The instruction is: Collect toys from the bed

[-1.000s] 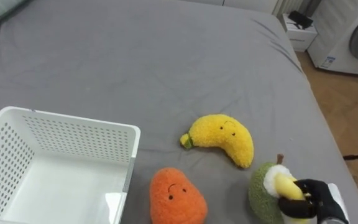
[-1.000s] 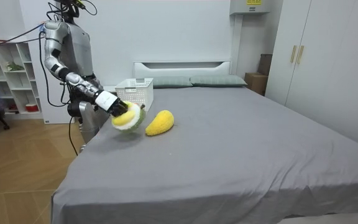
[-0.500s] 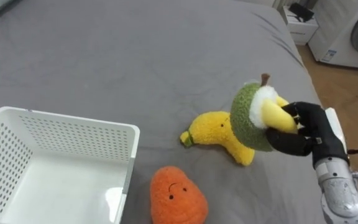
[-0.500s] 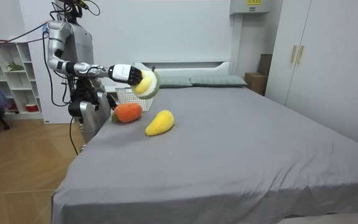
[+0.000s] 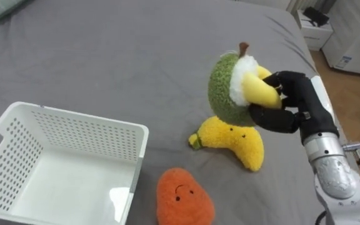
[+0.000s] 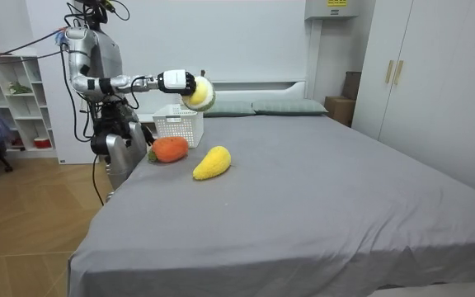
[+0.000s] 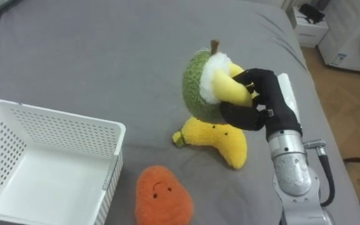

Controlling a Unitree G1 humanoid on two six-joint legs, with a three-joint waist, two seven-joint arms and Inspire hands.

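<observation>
My right hand [image 5: 287, 103] is shut on a green plush avocado toy [image 5: 229, 87] with a white and yellow face, held in the air over the grey bed [image 5: 136, 56]. Directly below it lies a yellow plush banana [image 5: 236, 140]. An orange plush carrot toy [image 5: 183, 197] with a small face lies nearer me. A white perforated basket [image 5: 61, 128] stands empty at my lower left. In the room view I stand at the bed's side with my right hand [image 6: 176, 81] holding the avocado toy [image 6: 199, 93] above the bed.
The bed's right edge borders a wooden floor [image 5: 349, 112]. A white appliance [image 5: 355, 37] and a small white stand [image 5: 314, 28] are beyond the far right corner. Pillows [image 6: 254, 107] lie at the headboard; white shelves [image 6: 11, 107] stand behind me.
My right hand has lifted the avocado toy from the bed at my lower right, up and leftward, to above the banana. The view has shifted slightly.
</observation>
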